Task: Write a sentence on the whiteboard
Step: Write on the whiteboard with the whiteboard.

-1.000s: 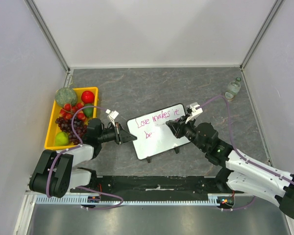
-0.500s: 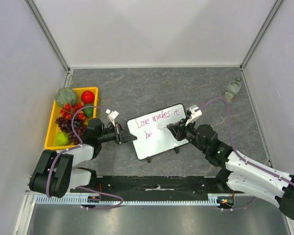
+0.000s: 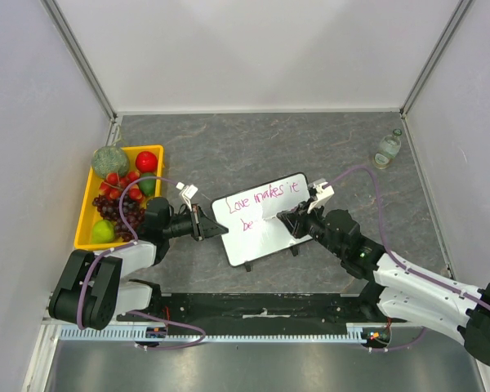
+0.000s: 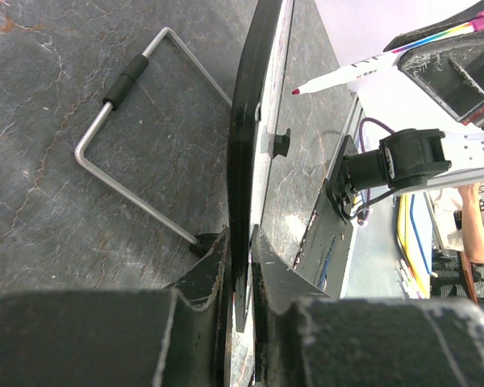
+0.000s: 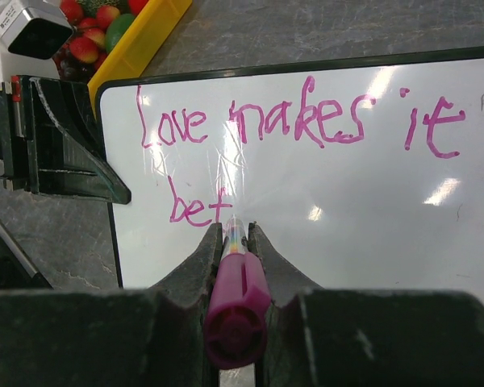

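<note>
Whiteboard held upright while pink writing is added
A small white whiteboard with a thin black frame point(image 3: 265, 219) is propped at the middle of a grey stone-patterned table point(image 3: 229, 147), nearer its front edge. Its left edge is clamped between the fingers of the left gripper point(image 4: 238, 242). A magenta marker pen point(image 5: 235, 306) is pinched by the right gripper point(image 5: 232, 231), its tip seemingly touching the board just after "bet". The pink handwritten sentence point(image 5: 298, 121) is read as "Love makes it" over "bet". A yellow plastic tray of fruit point(image 3: 88, 208) is set at the table's left edge.

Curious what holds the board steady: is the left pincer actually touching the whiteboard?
Touching. The left wrist view shows the left pincer clamped on the edge of the whiteboard, one finger pressed against each side.
</note>
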